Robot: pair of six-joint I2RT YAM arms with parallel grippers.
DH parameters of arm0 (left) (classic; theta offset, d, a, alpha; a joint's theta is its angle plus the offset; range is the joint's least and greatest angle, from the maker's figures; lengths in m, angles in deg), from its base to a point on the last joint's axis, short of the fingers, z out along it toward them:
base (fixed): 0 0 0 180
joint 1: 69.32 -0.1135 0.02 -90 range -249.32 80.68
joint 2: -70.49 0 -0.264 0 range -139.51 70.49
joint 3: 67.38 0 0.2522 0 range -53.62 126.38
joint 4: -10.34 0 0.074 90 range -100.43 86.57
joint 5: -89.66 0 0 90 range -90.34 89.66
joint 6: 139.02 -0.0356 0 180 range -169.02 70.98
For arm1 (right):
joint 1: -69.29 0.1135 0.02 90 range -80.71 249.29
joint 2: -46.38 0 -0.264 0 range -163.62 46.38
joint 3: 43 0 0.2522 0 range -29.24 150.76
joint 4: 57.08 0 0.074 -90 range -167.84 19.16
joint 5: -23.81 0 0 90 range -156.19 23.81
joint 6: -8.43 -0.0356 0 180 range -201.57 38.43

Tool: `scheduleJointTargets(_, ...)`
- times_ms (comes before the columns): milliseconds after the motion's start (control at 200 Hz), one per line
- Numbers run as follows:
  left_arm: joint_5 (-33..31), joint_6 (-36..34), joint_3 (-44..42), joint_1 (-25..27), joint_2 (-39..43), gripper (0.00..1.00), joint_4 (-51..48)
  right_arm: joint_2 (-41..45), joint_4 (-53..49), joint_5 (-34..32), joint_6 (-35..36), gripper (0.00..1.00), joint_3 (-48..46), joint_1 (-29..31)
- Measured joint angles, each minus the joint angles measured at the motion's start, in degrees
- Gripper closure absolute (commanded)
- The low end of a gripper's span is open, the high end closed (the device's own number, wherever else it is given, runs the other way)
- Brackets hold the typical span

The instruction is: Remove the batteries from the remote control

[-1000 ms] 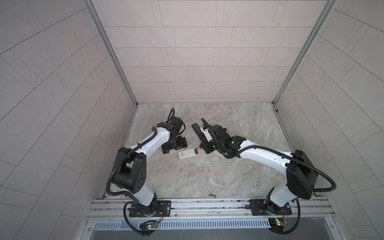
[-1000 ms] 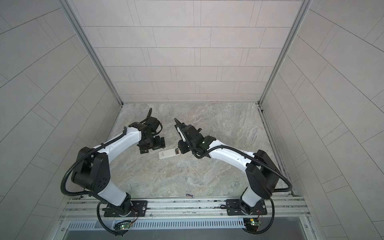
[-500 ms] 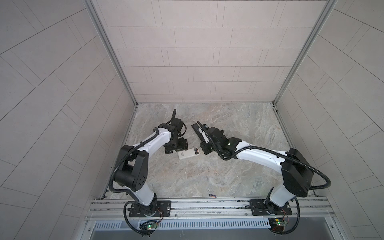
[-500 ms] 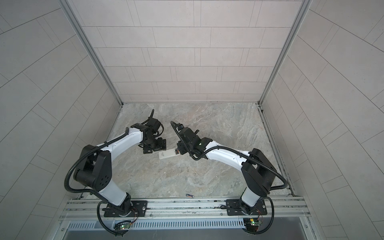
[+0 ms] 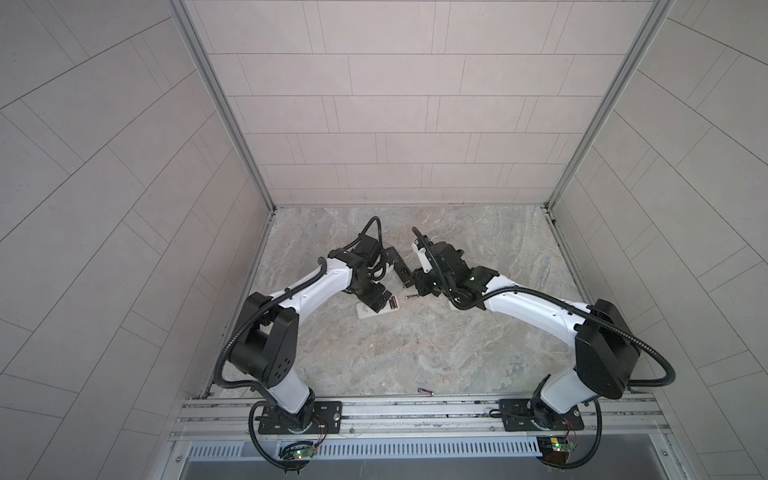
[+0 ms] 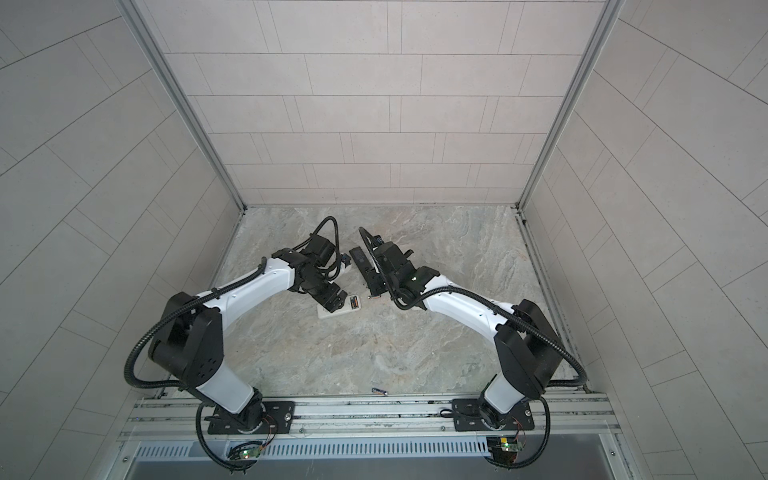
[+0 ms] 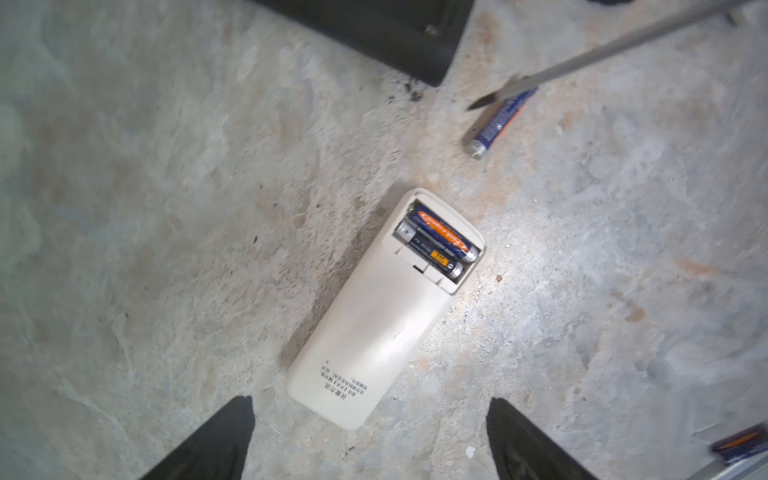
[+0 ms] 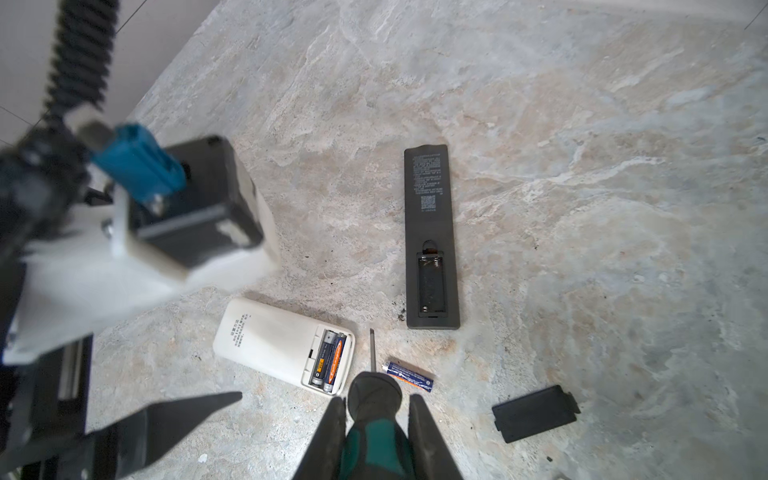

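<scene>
Left fingers (image 7: 216,440) spread wide above the white remote (image 7: 374,316), whose open bay holds two batteries (image 7: 436,241). Just right of that remote a loose battery (image 8: 409,376) lies on the table (image 8: 582,166), with the right fingers (image 8: 428,440) clamped on the green-handled screwdriver (image 8: 374,395), its tip near that remote's battery end.

You are looking at: the desk (image 8: 540,124), a stone-look slab, matt, mottled grey with rusty stains; the white remote (image 7: 374,324), smooth plastic with a faint sheen; the black remote (image 8: 430,195) and cover plate (image 8: 534,413), matt plastic; the batteries (image 7: 440,239), glossy printed wrap, bright metal ends (the loose battery (image 7: 496,124) alike); the screwdriver (image 8: 372,436), dull metal shaft, rubbery-looking green-and-black handle; the right hand (image 8: 376,398), its fingers (image 8: 428,440) matt black plastic; the walls (image 5: 374,104), matt and tile-patterned.
</scene>
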Motion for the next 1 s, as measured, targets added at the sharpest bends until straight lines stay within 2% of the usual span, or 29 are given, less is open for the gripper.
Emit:
scheduleJointTargets(80,-1.46,-5.01,-0.02,1.75,-0.26,0.03,1.14,0.57,0.31,0.63,-0.11,0.89,-0.48,-0.20)
scheduleJointTargets(210,-3.10,-8.57,-0.37,1.81,-1.51,0.02,4.37,3.04,0.44,1.33,-0.28,0.88,-2.62,-1.29)
scheduleJointTargets(405,-6.80,-8.85,-2.40,1.57,-2.99,0.03,11.02,4.98,0.81,1.62,-0.33,0.87,-4.22,-2.12)
scheduleJointTargets(605,-11.21,-4.50,-3.10,1.60,-2.97,0.00,16.68,6.03,0.74,1.64,-0.37,0.87,-6.03,-2.12)
scheduleJointTargets(675,-12.15,-3.17,-5.33,1.60,-1.09,0.00,20.63,6.19,0.74,1.60,-0.35,0.86,-6.29,-2.14)
scheduleJointTargets(806,-15.67,-0.87,-14.43,1.60,6.58,0.02,30.36,6.34,0.68,1.55,-0.28,0.86,-6.51,-2.14)
scheduleJointTargets(911,-14.86,-2.56,-19.34,1.60,10.99,0.00,35.71,6.34,0.59,1.57,-0.02,0.86,-6.49,-2.14)
scheduleJointTargets(1001,-13.62,-3.82,-19.91,1.60,11.80,0.00,36.72,6.34,0.44,1.57,0.13,0.86,-6.49,-2.14)
